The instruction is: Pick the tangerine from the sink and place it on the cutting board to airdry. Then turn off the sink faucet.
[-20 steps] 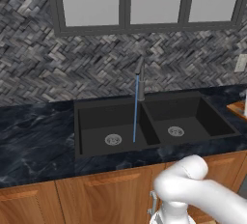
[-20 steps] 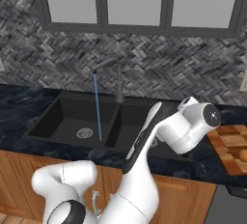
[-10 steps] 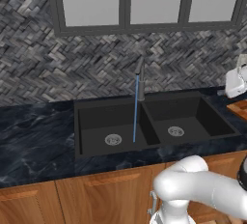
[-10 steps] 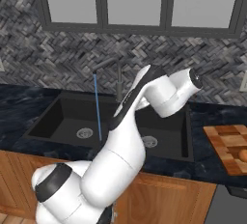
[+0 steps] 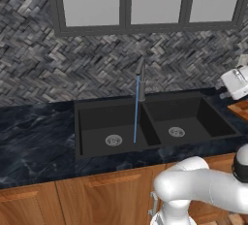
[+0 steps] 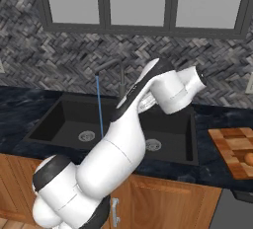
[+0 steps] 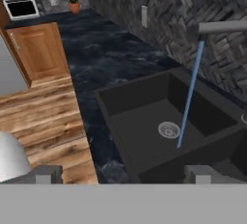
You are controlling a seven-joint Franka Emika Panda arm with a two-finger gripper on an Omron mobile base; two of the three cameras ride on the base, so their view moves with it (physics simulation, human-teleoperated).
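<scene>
The tangerine lies on the wooden cutting board at the far right edge of the right base view. A corner of the board shows in the left base view. Water runs from the dark gooseneck sink faucet as a thin blue stream into the left basin of the black sink, near its drain. My gripper is open and empty, above the sink's right side and looking toward the left basin. The white hand sits at the right edge.
Dark marble counter surrounds the sink, with a herringbone tile wall behind and glass-fronted cabinets above. Wooden cabinet fronts run below. The faucet spout juts in at the upper right of the hand view.
The arm has swung left from over the cutting board to above the sink, near the faucet. The tangerine stays on the board. Water is still running.
</scene>
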